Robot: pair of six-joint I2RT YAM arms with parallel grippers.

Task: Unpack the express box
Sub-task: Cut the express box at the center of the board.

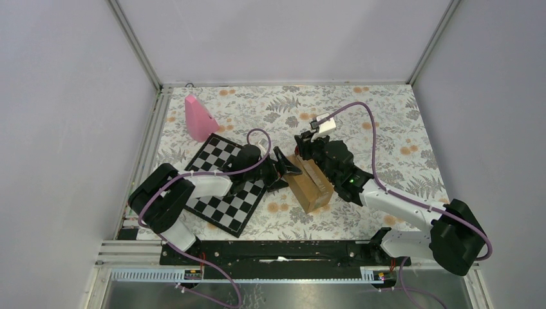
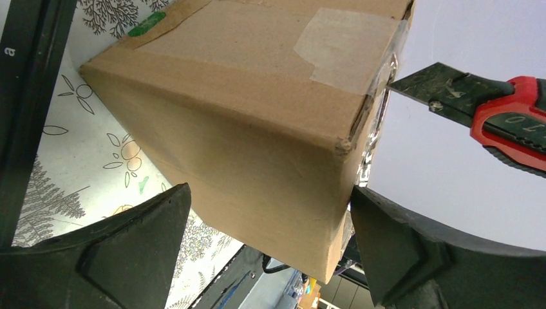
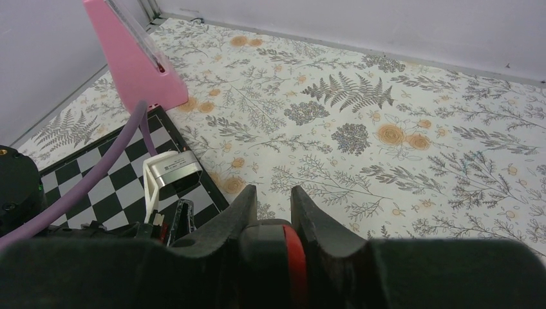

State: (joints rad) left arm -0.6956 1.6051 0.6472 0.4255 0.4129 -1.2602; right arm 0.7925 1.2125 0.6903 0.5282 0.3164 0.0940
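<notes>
The express box [image 2: 257, 129] ran off the left wrist view at 12 o'clock, the handle of the utility knife [image 2: 508, 125] at 3 o'clock. In the right wrist view only a red sliver showed between the fingers of the right gripper [image 3: 273, 193], blade hidden; the pink cone [image 3: 132, 61] lost its tip at 11 o'clock.

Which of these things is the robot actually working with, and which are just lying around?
In use:
express box
box cutter

Just lying about:
chessboard
pink cone-shaped object
</notes>
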